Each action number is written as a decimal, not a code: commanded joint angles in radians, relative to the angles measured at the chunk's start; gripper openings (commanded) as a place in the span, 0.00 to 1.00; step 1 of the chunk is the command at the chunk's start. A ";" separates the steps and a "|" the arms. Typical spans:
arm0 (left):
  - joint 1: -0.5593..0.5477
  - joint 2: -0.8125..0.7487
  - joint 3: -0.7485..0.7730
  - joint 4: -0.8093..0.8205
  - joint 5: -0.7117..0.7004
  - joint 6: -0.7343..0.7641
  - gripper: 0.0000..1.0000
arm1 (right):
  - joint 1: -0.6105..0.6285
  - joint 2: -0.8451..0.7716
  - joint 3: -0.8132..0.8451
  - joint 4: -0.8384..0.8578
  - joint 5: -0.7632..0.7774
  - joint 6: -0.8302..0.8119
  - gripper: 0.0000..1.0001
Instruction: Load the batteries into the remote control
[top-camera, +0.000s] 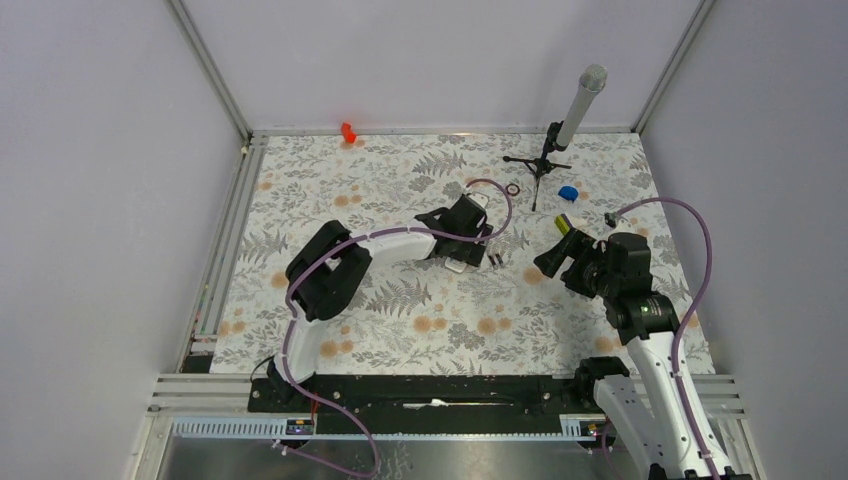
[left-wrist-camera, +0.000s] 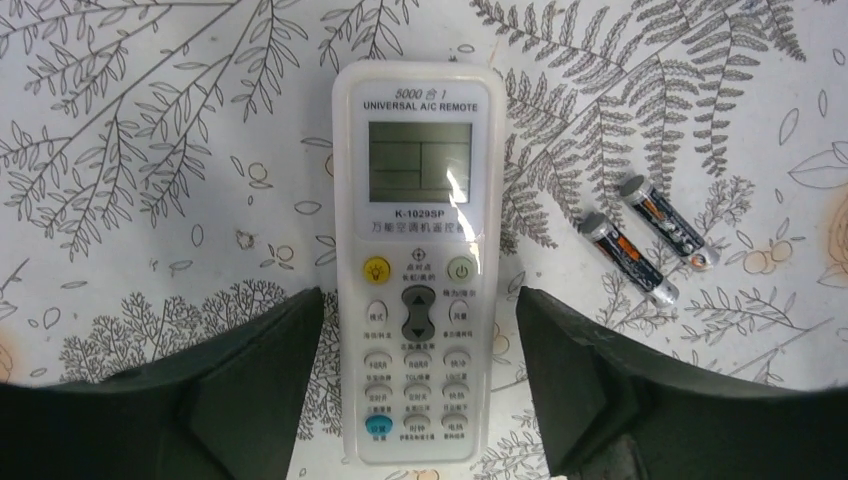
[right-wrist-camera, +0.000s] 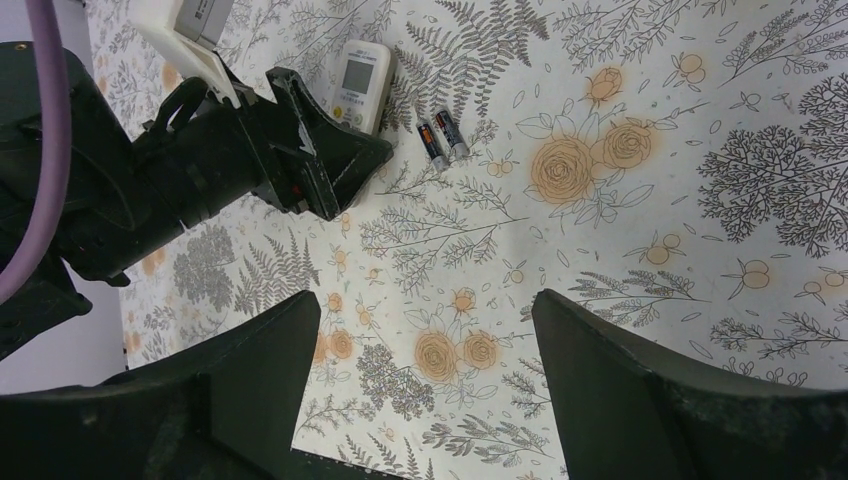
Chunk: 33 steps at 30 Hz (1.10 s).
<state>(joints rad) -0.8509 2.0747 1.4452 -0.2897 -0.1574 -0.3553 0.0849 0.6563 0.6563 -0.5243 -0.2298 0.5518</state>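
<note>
White rectangular plastic remote control (left-wrist-camera: 418, 250) is lying on floral-patterned table (left-wrist-camera: 150, 150); two slim dark cylindrical batteries (left-wrist-camera: 630, 258) are lying side by side just right of it.

Lab cell: aluminium frame (top-camera: 208, 68), plain walls (top-camera: 430, 60), microphone (top-camera: 583, 100).

The remote control (left-wrist-camera: 418, 270) is smooth white plastic with a soft sheen. Its grey screen (left-wrist-camera: 420, 162) is glossy enough to catch a streak of glare, and its buttons look rubbery. The batteries (left-wrist-camera: 630, 258) wear shiny dark wrappers with bare metal ends. The left gripper (left-wrist-camera: 420, 300) has matt black plastic fingers (left-wrist-camera: 255, 385). The table cover (left-wrist-camera: 150, 150), printed with ferns, looks flat and matt; cloth or paper, I can't tell.
</note>
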 joint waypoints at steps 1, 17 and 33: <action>-0.005 0.028 0.044 -0.001 -0.016 -0.031 0.72 | -0.004 0.005 -0.003 0.031 0.005 0.005 0.85; 0.215 -0.245 -0.130 0.249 0.661 -0.256 0.24 | -0.002 0.076 -0.117 0.348 -0.486 0.135 0.83; 0.301 -0.487 -0.397 1.166 0.895 -1.123 0.20 | 0.268 0.239 -0.044 0.950 -0.403 0.499 0.98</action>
<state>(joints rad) -0.5495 1.6173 1.0786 0.5293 0.7254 -1.1919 0.2714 0.8276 0.5060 0.2928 -0.6895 1.0458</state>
